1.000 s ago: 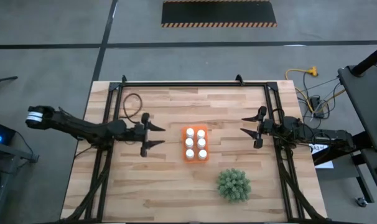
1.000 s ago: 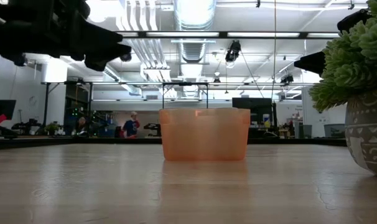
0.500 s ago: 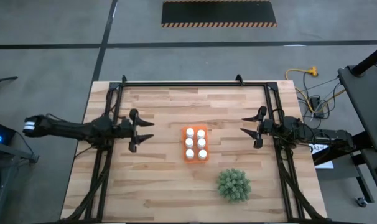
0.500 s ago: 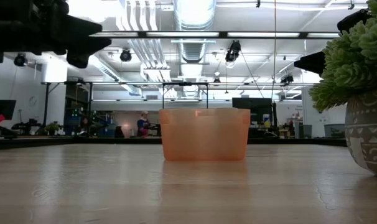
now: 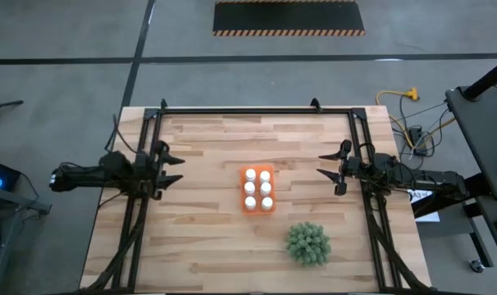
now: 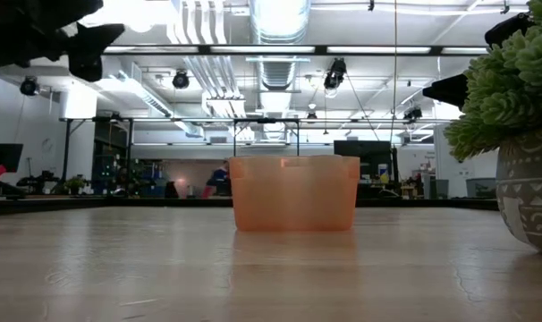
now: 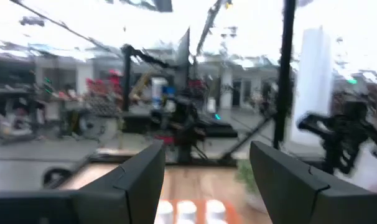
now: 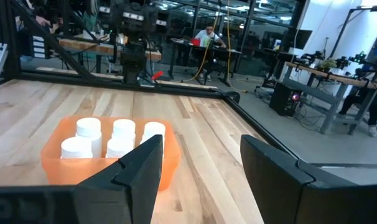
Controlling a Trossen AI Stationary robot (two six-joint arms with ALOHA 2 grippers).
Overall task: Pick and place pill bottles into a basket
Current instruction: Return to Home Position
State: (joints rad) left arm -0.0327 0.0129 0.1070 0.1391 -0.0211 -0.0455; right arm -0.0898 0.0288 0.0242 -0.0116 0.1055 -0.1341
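All bottles (image 5: 250, 188) in the basket (image 6: 292, 199)
Six stand two-abreast inside it; left gripper (image 5: 180, 169) well off the basket's left side, right gripper (image 5: 320, 165) somewhat nearer on its right, both half open and empty.

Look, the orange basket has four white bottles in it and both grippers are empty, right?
Not quite. The high view shows six white pill bottles in the orange basket, two rows of three. The left gripper and right gripper are indeed empty.
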